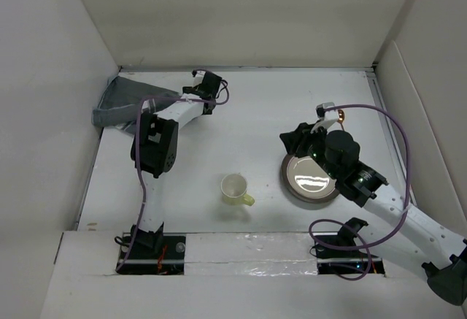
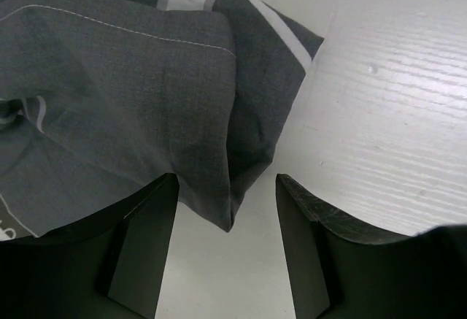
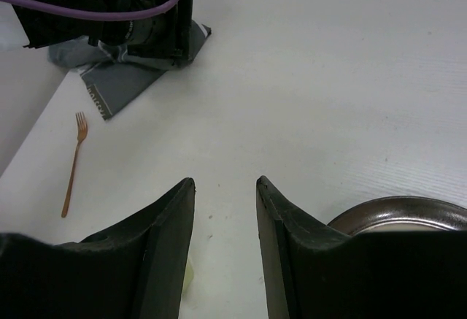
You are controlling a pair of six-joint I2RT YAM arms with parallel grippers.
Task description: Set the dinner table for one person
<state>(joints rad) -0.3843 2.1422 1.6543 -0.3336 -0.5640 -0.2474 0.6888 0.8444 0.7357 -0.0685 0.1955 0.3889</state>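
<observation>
Beneath both arms lay the large flat white rectangular dinner table [image 1: 255, 114]. On it sat a pale yellow cup [image 1: 235, 187], a round shiny metal plate [image 1: 306, 182] and, far left, a crumpled dark grey striped cloth placemat [image 1: 124, 104]. The left gripper [image 2: 226, 185] gaped over the placemat's edge; the right gripper [image 3: 225, 184] hung parted, empty, by the plate.

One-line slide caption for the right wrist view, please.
Right end effector open above the white table, plate at lower right, fork and crumpled grey placemat at far left.
</observation>
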